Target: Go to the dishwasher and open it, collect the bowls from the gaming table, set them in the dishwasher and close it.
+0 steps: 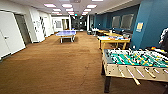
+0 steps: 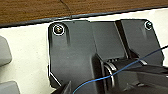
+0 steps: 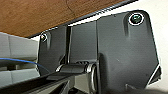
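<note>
Head view: wide open room, brown carpet (image 1: 55, 65) across most of the floor, rows of ceiling lights (image 1: 67, 5) overhead. Foosball table (image 1: 135, 63) sits close on the right — green field, rods with handles sticking out toward the camera, dark leg at its near corner. Behind it, against the blue wall (image 1: 150, 22), a white-topped yellow wooden table (image 1: 113, 40) with small mixed items on its tabletop; too blurred to tell what they are. More yellow tables further back along the same wall. Blue ping-pong table (image 1: 66, 33) stands mid-room, well apart from the foosball table. White doors and wall panels (image 1: 11, 32) run down the left side. At the far right edge, part of a person (image 1: 165, 38), cropped by the frame.

Task items: the white-topped gaming table is just behind the foosball table; can't pick out the dishwasher or the bowls from what's visible here — a bit of orange and white shows past the far end of the foosball table, too small to identify.

Left wrist view: dark robot plate and jointed bar in front of a white surface, strip of brown carpet (image 2: 32, 10) beyond, thin blue cable (image 2: 120, 71) crossing the plate. Left hand — state can't be told.

Right wrist view: same sort of plate and bar, blue cable (image 3: 17, 60) at one side, carpet (image 3: 37, 15) behind. Right hand — state can't be told either.
</note>
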